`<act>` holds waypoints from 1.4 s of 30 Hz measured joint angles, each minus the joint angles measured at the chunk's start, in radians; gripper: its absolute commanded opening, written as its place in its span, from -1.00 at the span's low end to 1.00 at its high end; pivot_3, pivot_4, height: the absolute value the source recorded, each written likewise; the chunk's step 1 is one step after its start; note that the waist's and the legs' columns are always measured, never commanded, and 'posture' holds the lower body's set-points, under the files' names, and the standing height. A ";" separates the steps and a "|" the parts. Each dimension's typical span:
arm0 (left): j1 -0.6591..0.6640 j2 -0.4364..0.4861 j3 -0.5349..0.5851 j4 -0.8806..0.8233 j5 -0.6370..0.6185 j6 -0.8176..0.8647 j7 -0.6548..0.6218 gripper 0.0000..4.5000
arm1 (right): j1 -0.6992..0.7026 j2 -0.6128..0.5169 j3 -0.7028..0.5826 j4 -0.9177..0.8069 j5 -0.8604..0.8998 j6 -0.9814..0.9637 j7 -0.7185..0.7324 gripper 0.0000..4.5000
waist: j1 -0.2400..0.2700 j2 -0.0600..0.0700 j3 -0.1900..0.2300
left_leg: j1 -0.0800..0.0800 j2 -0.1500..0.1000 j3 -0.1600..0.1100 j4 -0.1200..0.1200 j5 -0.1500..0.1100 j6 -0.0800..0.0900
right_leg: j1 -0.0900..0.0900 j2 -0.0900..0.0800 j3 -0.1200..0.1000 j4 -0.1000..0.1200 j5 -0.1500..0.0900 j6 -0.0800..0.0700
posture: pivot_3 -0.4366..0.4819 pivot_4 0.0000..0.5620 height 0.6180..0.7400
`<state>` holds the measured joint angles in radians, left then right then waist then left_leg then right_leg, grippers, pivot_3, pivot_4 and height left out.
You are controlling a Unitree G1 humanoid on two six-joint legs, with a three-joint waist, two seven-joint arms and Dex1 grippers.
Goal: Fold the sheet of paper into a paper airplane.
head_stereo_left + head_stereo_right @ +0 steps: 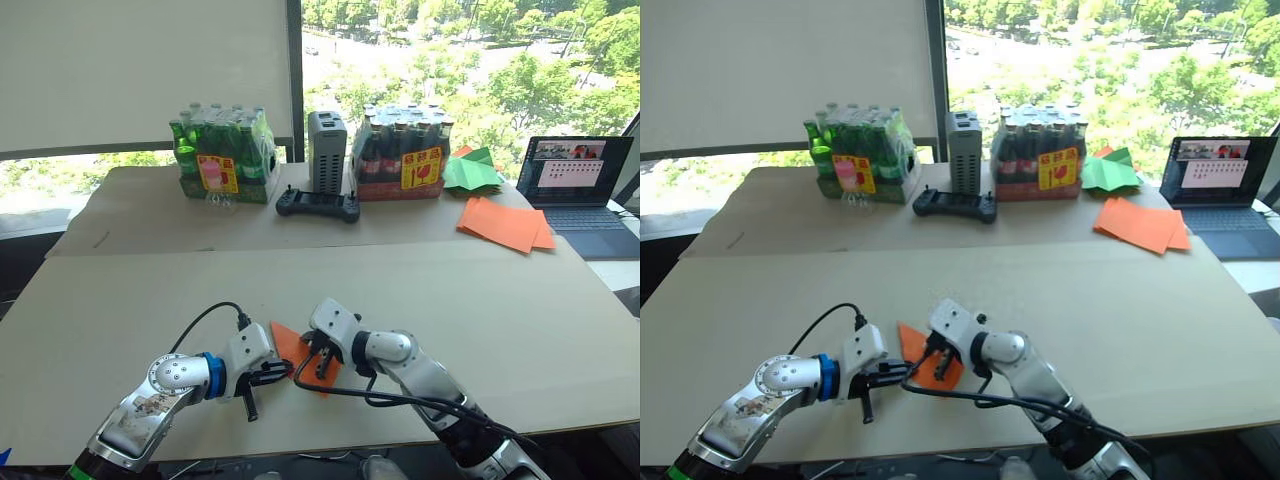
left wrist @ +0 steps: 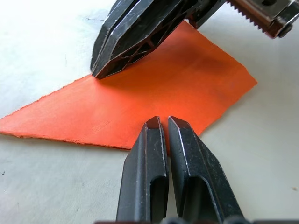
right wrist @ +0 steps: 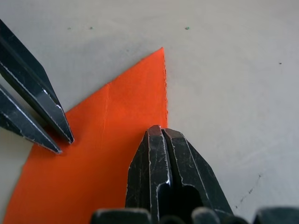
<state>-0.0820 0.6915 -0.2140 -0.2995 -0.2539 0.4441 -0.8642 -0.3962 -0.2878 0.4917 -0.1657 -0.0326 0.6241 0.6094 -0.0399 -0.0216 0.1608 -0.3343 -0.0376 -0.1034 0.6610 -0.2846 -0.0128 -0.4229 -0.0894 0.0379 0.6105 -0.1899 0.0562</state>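
Low in the frame, centre: left gripper (image 1: 283,373), fingers pressed together with nothing between them, tips at the edge of the paper airplane (image 1: 292,346), an orange pointed wedge flat on the table (image 1: 120,300); right gripper (image 1: 322,364), fingers clenched, tips pressing down on the wedge. Upper right: pile of orange sheets (image 1: 503,224), green paper shape (image 1: 470,172), laptop (image 1: 575,180). Upper centre: two bottle packs, controller (image 1: 317,206)

Beige table (image 1: 560,330) before sunlit windows (image 1: 440,60), white blind (image 1: 140,70) lowered.
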 measured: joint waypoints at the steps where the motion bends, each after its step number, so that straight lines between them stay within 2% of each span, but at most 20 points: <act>1: 0.000 0.000 0.000 0.000 0.000 0.000 0.000 -0.88 | 0.008 -0.005 -0.003 -0.008 0.001 0.002 0.000 -1.00 | 0.000 0.000 0.000 | 0.000 0.000 0.000 0.000 0.000 0.000 | 0.000 0.000 0.000 0.000 0.000 0.000 | -0.05 -0.47 0.72; 27: -0.056 -0.007 -0.040 0.055 0.008 -0.027 -0.025 -0.88 | 0.210 -0.172 -0.079 -0.278 0.017 0.113 -0.019 -1.00 | 0.027 0.000 -0.004 | 0.000 -0.001 0.000 0.000 0.000 0.000 | 0.002 -0.001 0.000 -0.001 -0.002 0.002 | -0.05 -0.47 0.72; 42: -0.067 -0.010 -0.044 0.075 0.017 -0.031 -0.040 -0.88 | 0.268 -0.224 -0.096 -0.336 0.018 0.118 -0.026 -1.00 | 0.027 -0.004 -0.013 | 0.000 0.000 0.000 0.000 0.000 0.000 | 0.002 -0.001 -0.001 -0.001 -0.002 0.003 | -0.05 -0.47 0.72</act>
<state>-0.1486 0.6816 -0.2583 -0.2246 -0.2369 0.4131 -0.9046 -0.1286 -0.5123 0.3956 -0.5018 -0.0146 0.7418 0.5832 -0.0128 -0.0258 0.1479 -0.3341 -0.0379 -0.1037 0.6610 -0.2847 -0.0127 -0.4204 -0.0903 0.0371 0.6094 -0.1922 0.0588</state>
